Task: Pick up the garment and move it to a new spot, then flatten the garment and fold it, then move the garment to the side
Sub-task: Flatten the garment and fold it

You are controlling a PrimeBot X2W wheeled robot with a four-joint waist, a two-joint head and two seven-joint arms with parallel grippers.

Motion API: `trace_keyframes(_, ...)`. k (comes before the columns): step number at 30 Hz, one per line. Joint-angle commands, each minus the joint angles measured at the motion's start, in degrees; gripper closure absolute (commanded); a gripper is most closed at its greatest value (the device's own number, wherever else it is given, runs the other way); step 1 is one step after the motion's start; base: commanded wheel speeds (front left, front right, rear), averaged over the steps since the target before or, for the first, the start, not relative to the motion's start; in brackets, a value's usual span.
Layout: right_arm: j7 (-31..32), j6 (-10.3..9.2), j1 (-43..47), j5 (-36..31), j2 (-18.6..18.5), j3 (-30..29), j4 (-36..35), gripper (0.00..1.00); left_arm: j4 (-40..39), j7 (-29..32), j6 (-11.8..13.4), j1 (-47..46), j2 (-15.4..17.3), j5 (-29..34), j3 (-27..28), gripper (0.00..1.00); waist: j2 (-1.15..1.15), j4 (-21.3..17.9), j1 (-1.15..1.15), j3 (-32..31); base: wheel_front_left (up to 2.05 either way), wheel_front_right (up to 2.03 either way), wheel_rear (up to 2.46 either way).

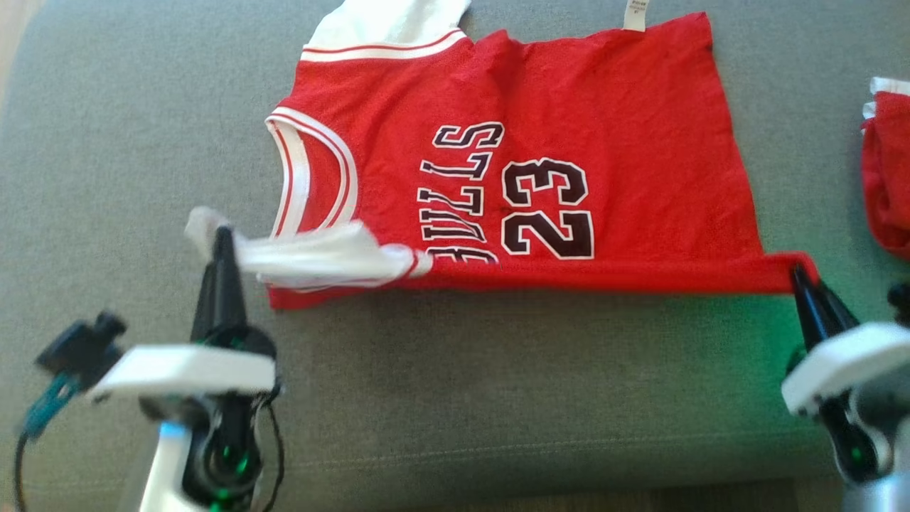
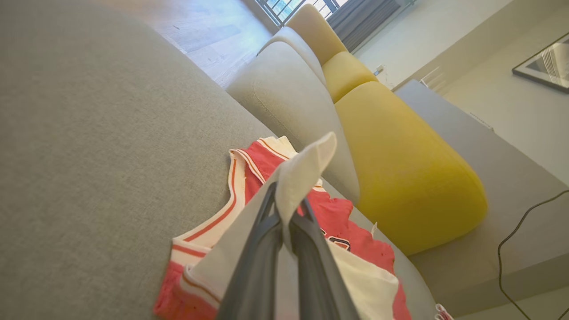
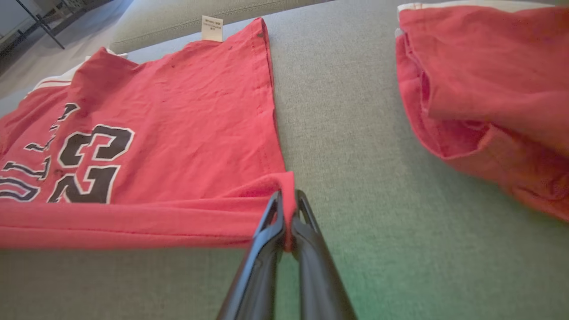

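Two dark pincers rise from the lower edge of the head view, each closed on the near edge of the red Bulls jersey [image 1: 569, 107]. The left pincer [image 1: 223, 233] has its fingers pinched together on a white fold at the shoulder end. In its wrist view, the white cloth stands up from between the tips of the left pincer [image 2: 286, 202]. The right pincer [image 1: 800, 273] is clamped on the near hem corner, and red cloth is nipped between the tips of the right pincer [image 3: 289, 200] in its own view.

The jersey lies face up on the grey sofa seat [image 1: 106, 142]. Its long axis runs across the robot's front, with the neck opening to the robot's left and the hem to its right. A white tag [image 1: 635, 14] marks the far hem corner. The held edge is stretched into a nearly straight line between the two pincers, and a narrow red band of it is turned over.

The rest of the cloth, and the far edge, lie directly ahead of both pincers. A lengthwise fold would probably require both arms to carry the near edge forward together, at equal pace. Each arm is nearer to its own end.

A second red garment [image 1: 889, 178] lies apart to the right, so the right arm has less room. Beyond the seat are a yellow back cushion [image 2: 400, 169], a wooden floor [image 2: 200, 31] and a framed picture [image 2: 542, 66].
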Motion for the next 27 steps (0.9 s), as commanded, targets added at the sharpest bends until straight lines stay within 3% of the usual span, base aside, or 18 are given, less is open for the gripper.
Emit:
trace_keyframes(1, -0.2, -0.45, -2.19, -0.61, -1.07, 0.95, -1.34, 1.0, -0.8, 0.21, 0.13, -1.96, 0.54, 0.8, 1.78, 1.0, 0.0, 0.06, 0.0, 0.26, 0.0, 0.0, 0.0)
trace_keyframes(7, -1.47, -0.45, -9.98, -3.66, -1.07, 2.26, 5.75, 1.0, 8.82, 1.28, 0.09, -9.57, 1.09, 1.75, 1.13, 1.0, 0.0, -0.35, 0.0, 2.24, 0.0, 0.0, 0.0)
trace_keyframes(14, -4.14, -0.45, -17.14, -6.78, -1.07, 3.46, 12.98, 1.0, 17.6, 0.24, -2.07, -16.55, 1.39, 3.08, 0.23, 1.0, 0.0, -0.2, 0.0, 4.65, 0.0, 0.0, 0.0)
trace_keyframes(15, -4.64, -0.45, -17.83, -7.29, -1.07, 3.76, 13.78, 0.87, 18.82, 0.24, -2.35, -17.33, 1.41, 3.39, -0.16, 1.0, 0.0, -0.06, 0.0, 4.8, 0.0, 0.0, 0.0)
trace_keyframes(16, -5.16, -0.45, -18.41, -7.76, -1.07, 4.12, 14.39, 0.37, 19.93, 0.11, -2.47, -18.03, 1.44, 3.72, -0.37, 0.91, 0.0, 0.01, 0.0, 4.94, 0.0, 0.0, 0.0)
trace_keyframes(17, -5.78, -0.45, -18.92, -7.96, -1.07, 4.41, 14.94, 0.0, 20.92, -0.11, -2.64, -18.66, 1.36, 3.82, -0.44, 0.6, 0.0, 0.07, 0.0, 5.04, 0.0, 0.0, 0.0)
trace_keyframes(19, -7.26, -0.45, -19.61, -8.51, -1.07, 5.17, 15.71, 0.0, 22.74, -0.47, -2.77, -19.67, 1.2, 4.05, -0.56, 0.0, 0.0, 0.1, 0.0, 5.09, 0.0, 0.0, 0.0)
trace_keyframes(27, -12.72, -0.45, -16.18, -10.15, -1.07, 4.93, 13.04, 0.0, 23.26, -2.89, -4.89, -18.46, 1.71, 7.93, -1.7, 0.0, 0.0, -0.48, 0.0, 2.88, 0.0, 0.0, 0.0)
